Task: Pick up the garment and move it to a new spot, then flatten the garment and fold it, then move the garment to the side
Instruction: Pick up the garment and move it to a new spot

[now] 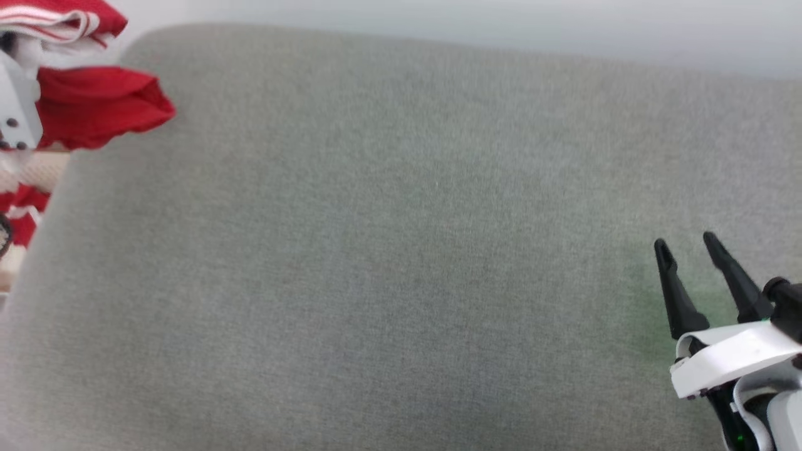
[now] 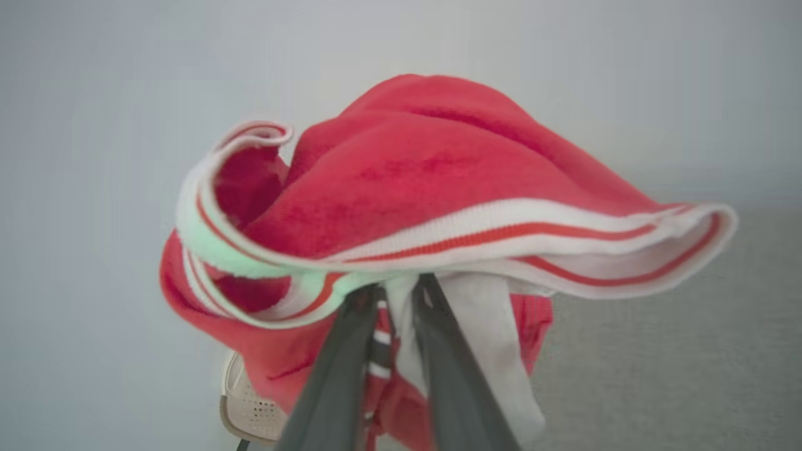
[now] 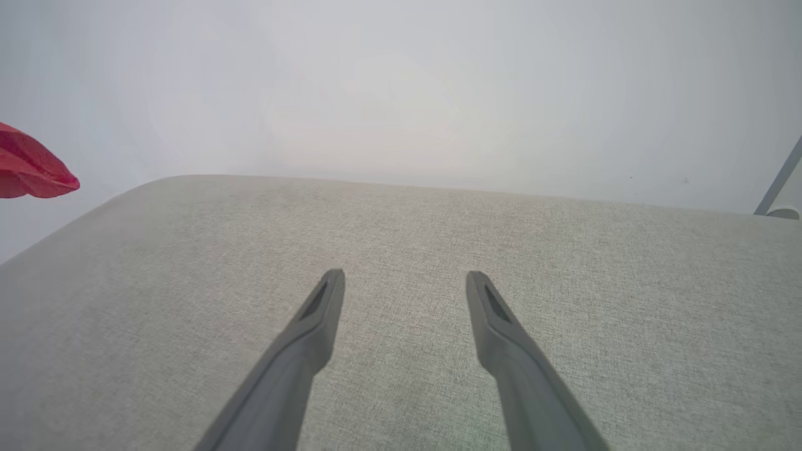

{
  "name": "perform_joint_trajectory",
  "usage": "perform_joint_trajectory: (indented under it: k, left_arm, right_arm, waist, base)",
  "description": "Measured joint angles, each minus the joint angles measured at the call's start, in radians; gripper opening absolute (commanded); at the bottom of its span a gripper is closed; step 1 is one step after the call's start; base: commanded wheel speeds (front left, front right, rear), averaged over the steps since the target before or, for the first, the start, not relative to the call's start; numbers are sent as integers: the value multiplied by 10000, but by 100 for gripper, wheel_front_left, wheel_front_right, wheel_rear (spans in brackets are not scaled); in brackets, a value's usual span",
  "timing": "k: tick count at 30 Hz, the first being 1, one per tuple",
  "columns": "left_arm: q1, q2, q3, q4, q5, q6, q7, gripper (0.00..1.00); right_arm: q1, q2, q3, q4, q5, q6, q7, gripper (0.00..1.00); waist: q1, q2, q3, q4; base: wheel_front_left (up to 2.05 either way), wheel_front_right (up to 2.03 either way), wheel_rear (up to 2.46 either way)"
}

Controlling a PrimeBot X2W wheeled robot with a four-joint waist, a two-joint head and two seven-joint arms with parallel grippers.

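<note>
The garment [image 1: 94, 106], red with red-and-white striped trim, hangs bunched in the air at the upper left of the head view, past the left edge of the grey padded surface [image 1: 401, 250]. In the left wrist view my left gripper [image 2: 398, 285] is shut on a fold of the garment [image 2: 426, 181] just under the striped trim, and white cloth dangles beside the fingers. A red corner of the garment [image 3: 28, 169] shows at the left edge of the right wrist view. My right gripper [image 1: 685, 241] stands open over the surface's right part, nothing between its fingers [image 3: 313, 326].
The grey padded surface [image 3: 401, 238] has rounded far corners, with a pale wall behind it. A beige perforated object [image 2: 250, 407] sits below the hanging cloth. A thin grey pole [image 3: 780, 181] leans at the far right.
</note>
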Motion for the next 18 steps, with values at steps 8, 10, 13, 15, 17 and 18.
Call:
perform_joint_trajectory:
  k: [8,10,13,15,17,18]
  left_arm:
    - [403,382,-336,-1818,-378,-27,836,0]
    - [537,464,-384,-2368,-533,-27,1126,0]
    - [889,564,-378,-3196,-757,-25,1593,0]
    - [1150,616,-332,-3766,-920,19,1883,0]
    - [1425,637,-280,-4305,-1114,117,2192,0]
    - [1590,637,-284,-4614,-1175,176,2322,0]
  right_arm:
    - [280,274,-56,332,15,0,-176,100]
    - [291,322,-58,372,15,0,-213,100]
    - [331,368,-130,462,13,0,-291,100]
    - [359,397,-203,508,12,0,-339,100]
    - [385,412,-280,554,-10,0,-364,100]
    - [402,416,-320,579,-40,0,-366,100]
  waist:
    - [0,0,-1134,99]
    - [0,0,-1370,108]
    - [0,0,-1673,85]
    - [0,0,-1814,13]
    - [0,0,-1897,-119]
    - [0,0,-1925,-200]
  base:
    - [0,0,0]
    - [0,0,0]
    - [0,0,0]
    - [0,0,0]
    - [0,0,0]
    - [0,0,0]
